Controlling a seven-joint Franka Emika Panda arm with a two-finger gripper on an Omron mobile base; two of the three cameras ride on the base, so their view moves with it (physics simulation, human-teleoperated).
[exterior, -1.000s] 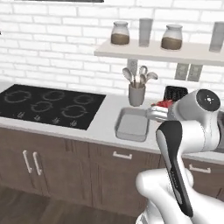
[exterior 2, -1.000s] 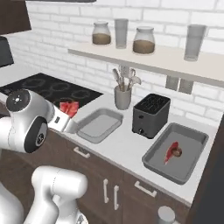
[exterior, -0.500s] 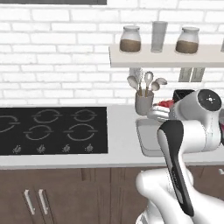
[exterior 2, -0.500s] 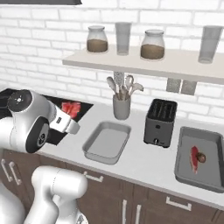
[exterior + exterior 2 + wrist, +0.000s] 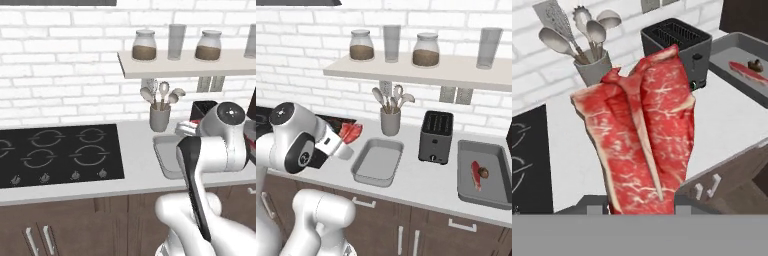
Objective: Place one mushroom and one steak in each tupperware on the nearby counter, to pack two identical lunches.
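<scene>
My gripper is shut on a red-pink marbled steak, held above the counter just left of the empty light-grey tupperware. In the hand view this steak hangs folded and hides the fingertips. The other tupperware, at the far right, holds a steak and a dark mushroom side by side. That tupperware sits at the top right of the hand view. In the left base view my arm covers most of the empty tupperware.
A black toaster stands between the two trays. A grey cup of utensils stands behind the empty tray. The black cooktop lies to the left. Above is a wall shelf with jars and glasses.
The whole scene has shifted in both base views, so the camera moved. The steak stays in the shut gripper, still beside the empty tray.
</scene>
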